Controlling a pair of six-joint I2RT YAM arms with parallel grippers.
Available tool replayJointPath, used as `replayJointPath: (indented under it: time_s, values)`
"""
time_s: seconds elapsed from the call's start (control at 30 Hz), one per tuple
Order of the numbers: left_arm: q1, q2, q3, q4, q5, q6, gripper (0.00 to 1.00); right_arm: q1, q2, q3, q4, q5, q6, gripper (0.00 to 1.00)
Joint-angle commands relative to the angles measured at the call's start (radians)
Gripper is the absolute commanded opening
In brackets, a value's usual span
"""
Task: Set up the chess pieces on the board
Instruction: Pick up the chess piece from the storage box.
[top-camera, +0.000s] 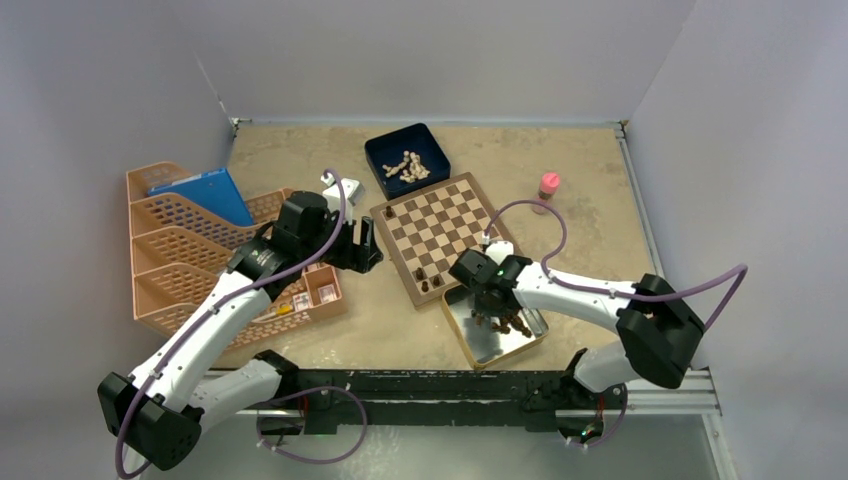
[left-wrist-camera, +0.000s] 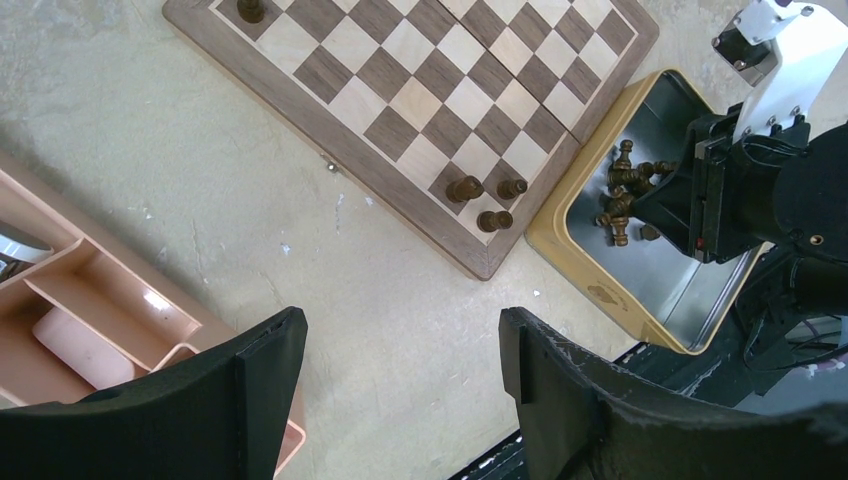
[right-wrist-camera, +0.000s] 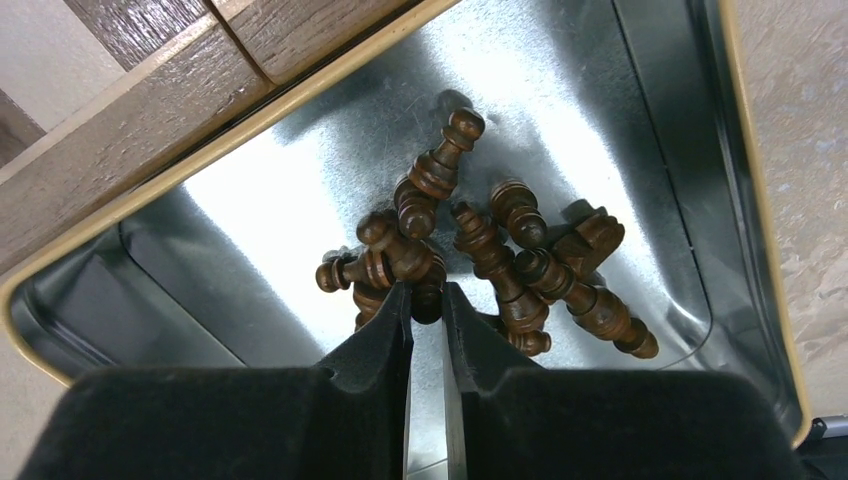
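Several dark brown chess pieces (right-wrist-camera: 505, 265) lie heaped in a shiny tin (right-wrist-camera: 250, 225) just off the board's (top-camera: 440, 235) near corner. My right gripper (right-wrist-camera: 427, 295) reaches down into the heap, its fingers shut on the round end of one dark piece (right-wrist-camera: 428, 305). Three dark pieces (left-wrist-camera: 494, 220) stand upright on the board's (left-wrist-camera: 420, 100) near corner squares, and one more (left-wrist-camera: 250, 10) stands at its left edge. My left gripper (left-wrist-camera: 402, 325) hovers open over bare table left of the board, holding nothing.
A dark blue box (top-camera: 380, 155) of pale chessmen sits behind the board. A pink-capped bottle (top-camera: 549, 185) stands at its right. Peach mesh organizers (top-camera: 170, 260) and a small compartment tray (left-wrist-camera: 110, 310) fill the left side. Grey walls close in the table.
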Motion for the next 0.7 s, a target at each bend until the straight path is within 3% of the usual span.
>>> replayJointPath:
  time_s: [0.0,0.33,0.67]
  values:
    - [0.007,-0.022,-0.002,0.042,-0.013,-0.008,0.7,0.006,-0.059,0.032,-0.019,0.054,0.005,0.12]
    - [0.007,-0.021,0.008,0.039,-0.018,0.004,0.7,0.006,-0.114,0.148,-0.14,0.109,0.013,0.12]
    - [0.007,-0.137,0.009,0.032,-0.167,-0.032,0.7,0.006,-0.01,0.373,-0.023,0.135,-0.118,0.12]
